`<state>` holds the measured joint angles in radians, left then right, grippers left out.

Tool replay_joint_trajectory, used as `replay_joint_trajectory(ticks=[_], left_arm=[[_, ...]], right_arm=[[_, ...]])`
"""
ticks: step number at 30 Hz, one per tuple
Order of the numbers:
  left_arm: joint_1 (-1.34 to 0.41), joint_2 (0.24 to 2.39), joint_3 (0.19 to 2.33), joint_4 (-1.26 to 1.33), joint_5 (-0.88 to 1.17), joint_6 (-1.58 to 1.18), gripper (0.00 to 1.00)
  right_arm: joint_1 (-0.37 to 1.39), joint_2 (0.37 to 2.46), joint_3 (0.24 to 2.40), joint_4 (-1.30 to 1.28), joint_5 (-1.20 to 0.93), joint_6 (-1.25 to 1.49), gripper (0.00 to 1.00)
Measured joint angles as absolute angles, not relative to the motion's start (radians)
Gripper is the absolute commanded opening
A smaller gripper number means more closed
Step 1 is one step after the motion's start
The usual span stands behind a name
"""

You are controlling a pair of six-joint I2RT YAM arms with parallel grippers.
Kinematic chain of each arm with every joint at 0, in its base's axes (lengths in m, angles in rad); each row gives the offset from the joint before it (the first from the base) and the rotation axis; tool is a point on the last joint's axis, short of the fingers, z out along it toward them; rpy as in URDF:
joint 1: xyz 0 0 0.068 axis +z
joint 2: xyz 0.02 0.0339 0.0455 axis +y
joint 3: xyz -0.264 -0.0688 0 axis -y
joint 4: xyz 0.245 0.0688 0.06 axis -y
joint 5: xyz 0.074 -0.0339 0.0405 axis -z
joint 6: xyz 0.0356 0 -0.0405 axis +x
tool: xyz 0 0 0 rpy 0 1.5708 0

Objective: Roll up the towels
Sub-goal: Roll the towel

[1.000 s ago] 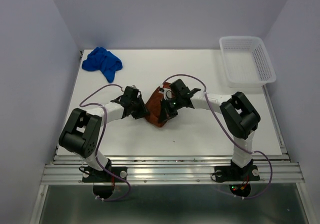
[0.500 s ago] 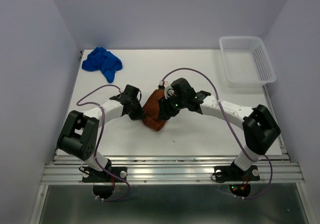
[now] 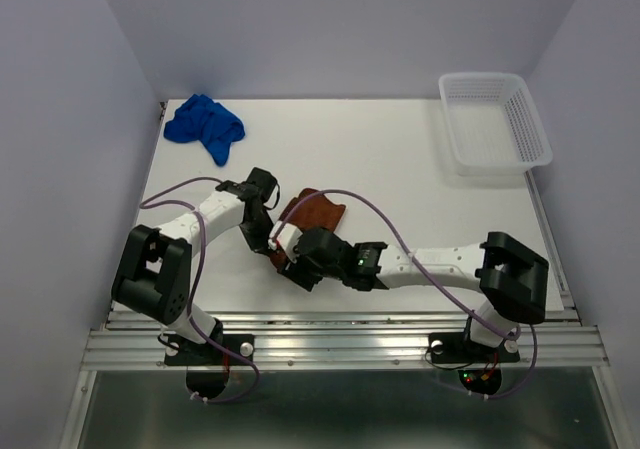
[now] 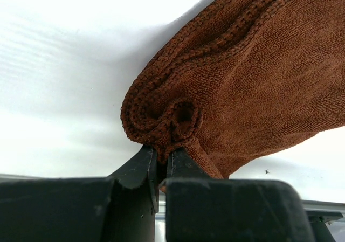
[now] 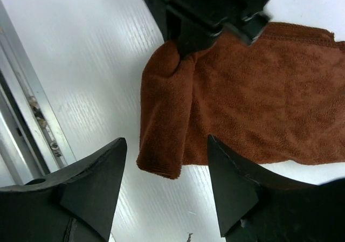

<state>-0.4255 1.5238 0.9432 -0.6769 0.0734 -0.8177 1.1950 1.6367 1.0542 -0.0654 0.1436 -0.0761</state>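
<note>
The rust-brown towel lies on the white table, partly spread, with its near-left edge curled into a small roll. My left gripper is shut on that rolled corner; from above it sits at the towel's left edge. My right gripper stands open just off the towel's near end, holding nothing; from above it sits in front of the towel. The blue towel lies crumpled at the far left corner, away from both grippers.
A white mesh basket stands at the far right corner. The table's metal front rail runs close in front of my right gripper. My left gripper's black body crosses the top of the right wrist view.
My right gripper has opened, let go of the brown towel and swung round to its near side. My left gripper has shut on the towel's edge. The towel now lies flatter.
</note>
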Motion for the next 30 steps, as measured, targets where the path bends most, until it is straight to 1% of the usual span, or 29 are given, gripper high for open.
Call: replay_joint_trajectory(ticks=[1,6,8,10,11,12,13,15,16,17,18,19,20,22,23,26,30], left_arm=[[-0.426,1.528,0.952,-0.694,0.073,-0.822,0.0],[-0.426,1.552,0.985,-0.736,0.071,-0.835,0.0],[-0.426,1.563,0.992,-0.747,0.071,-0.839,0.0],[-0.426,1.573,0.996,-0.756,0.071,-0.841,0.0],[-0.426,1.575,0.996,-0.759,0.072,-0.841,0.0],[-0.426,1.575,0.996,-0.76,0.072,-0.842,0.0],[-0.426,1.575,0.996,-0.763,0.073,-0.843,0.0],[-0.426,1.575,0.996,-0.767,0.077,-0.846,0.0],[-0.426,1.575,0.996,-0.768,0.079,-0.847,0.0],[-0.426,1.575,0.996,-0.768,0.08,-0.848,0.09],[-0.426,1.575,0.996,-0.767,0.084,-0.848,0.16],[-0.426,1.575,0.996,-0.767,0.087,-0.848,0.3],[-0.426,1.573,0.996,-0.766,0.093,-0.849,0.37],[-0.424,1.568,0.996,-0.765,0.097,-0.855,0.48],[-0.424,1.56,0.995,-0.765,0.097,-0.855,0.57],[-0.424,1.52,0.995,-0.767,0.094,-0.864,0.68],[-0.424,1.441,0.996,-0.767,0.073,-0.878,0.74]], right_arm=[[1.211,1.648,1.042,-0.047,0.171,-0.09,0.7],[1.264,1.703,1.028,-0.009,0.256,-0.132,0.72],[1.28,1.724,1.027,0.001,0.279,-0.143,0.72],[1.292,1.742,1.026,0.013,0.318,-0.15,0.68],[1.295,1.75,1.026,0.017,0.34,-0.151,0.56],[1.298,1.762,1.026,0.023,0.373,-0.151,0.49],[1.303,1.78,1.026,0.03,0.402,-0.153,0.36],[1.308,1.801,1.026,0.031,0.447,-0.146,0.27],[1.31,1.81,1.026,0.032,0.469,-0.141,0.19],[1.311,1.817,1.026,0.032,0.49,-0.133,0.08],[1.311,1.818,1.026,0.034,0.499,-0.131,0.05],[1.311,1.818,1.026,0.034,0.506,-0.121,0.01],[1.311,1.818,1.026,0.035,0.508,-0.114,0.01],[1.31,1.818,1.026,0.034,0.506,-0.095,0.01],[1.309,1.818,1.026,0.033,0.496,-0.075,0.01],[1.287,1.816,1.025,0.028,0.442,-0.012,0.01],[1.198,1.772,1.005,0.011,0.297,0.095,0.01]])
